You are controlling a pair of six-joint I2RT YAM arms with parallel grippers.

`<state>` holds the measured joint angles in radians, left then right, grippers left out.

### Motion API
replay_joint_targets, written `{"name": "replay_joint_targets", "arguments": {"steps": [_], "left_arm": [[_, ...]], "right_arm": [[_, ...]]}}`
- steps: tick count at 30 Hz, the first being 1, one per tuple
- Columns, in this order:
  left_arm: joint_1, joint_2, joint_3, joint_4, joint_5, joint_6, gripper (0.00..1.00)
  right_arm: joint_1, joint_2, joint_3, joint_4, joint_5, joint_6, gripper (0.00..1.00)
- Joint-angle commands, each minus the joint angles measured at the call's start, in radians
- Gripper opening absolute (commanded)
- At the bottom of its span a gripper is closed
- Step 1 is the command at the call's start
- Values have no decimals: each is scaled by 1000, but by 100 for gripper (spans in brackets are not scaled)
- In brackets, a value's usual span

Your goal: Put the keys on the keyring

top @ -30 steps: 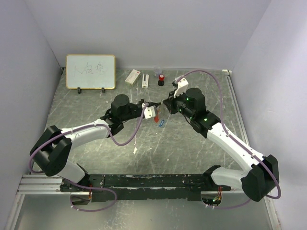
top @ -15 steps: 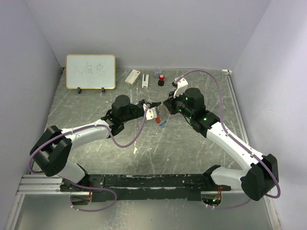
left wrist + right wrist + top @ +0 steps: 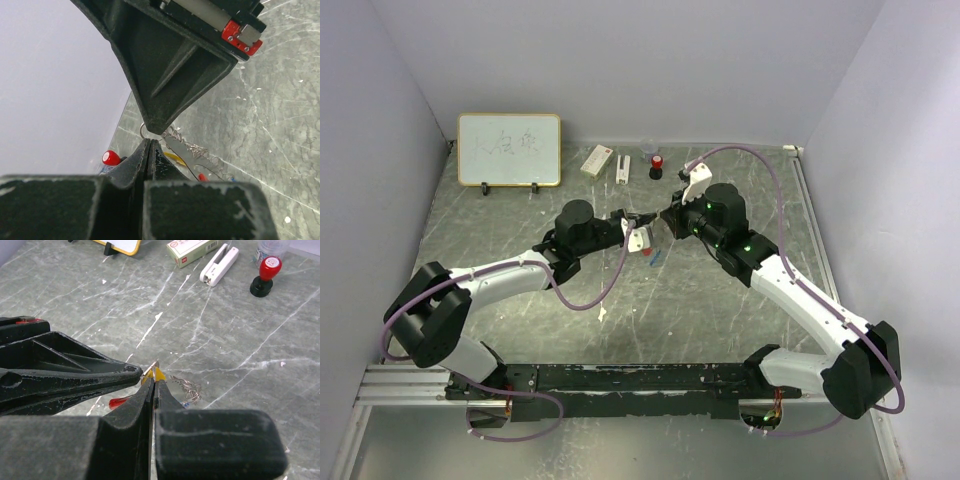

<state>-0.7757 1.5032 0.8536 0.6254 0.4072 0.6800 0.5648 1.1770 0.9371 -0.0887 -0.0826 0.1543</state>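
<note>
My left gripper (image 3: pixel 642 236) and right gripper (image 3: pixel 664 224) meet tip to tip above the table's middle. The right gripper (image 3: pixel 156 371) is shut on the tan-gold key (image 3: pixel 159 374), whose yellow head sticks out past its tips. The left gripper (image 3: pixel 149 142) is shut, and the keyring's thin silvery chain (image 3: pixel 197 151) hangs from its tips. The chain (image 3: pixel 188 385) droops below both grippers with its red tag (image 3: pixel 121 401). The blue key (image 3: pixel 655 257) shows just below the tag (image 3: pixel 645 247); whether it rests on the table I cannot tell.
Along the back edge stand a small whiteboard (image 3: pixel 509 149), a white box with a red mark (image 3: pixel 597 160), a white stapler-like piece (image 3: pixel 622 168) and a red-and-black stamp (image 3: pixel 656 166). The stamp also shows in the right wrist view (image 3: pixel 266 274).
The left gripper has barely moved, still close to the right gripper's tips. The blue key and red tag have shifted slightly left beneath them.
</note>
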Motion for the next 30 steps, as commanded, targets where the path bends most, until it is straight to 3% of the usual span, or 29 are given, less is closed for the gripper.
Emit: {"name": "replay_joint_targets", "arguments": {"steps": [1,30], "left_arm": [[-13,16,26,46,-25,23,7],[-32,8,15,90,-73,43,7]], "right_arm": [[1,-3,33,4,-9,7,0],[1,3,34,-9,-8,6,0]]}}
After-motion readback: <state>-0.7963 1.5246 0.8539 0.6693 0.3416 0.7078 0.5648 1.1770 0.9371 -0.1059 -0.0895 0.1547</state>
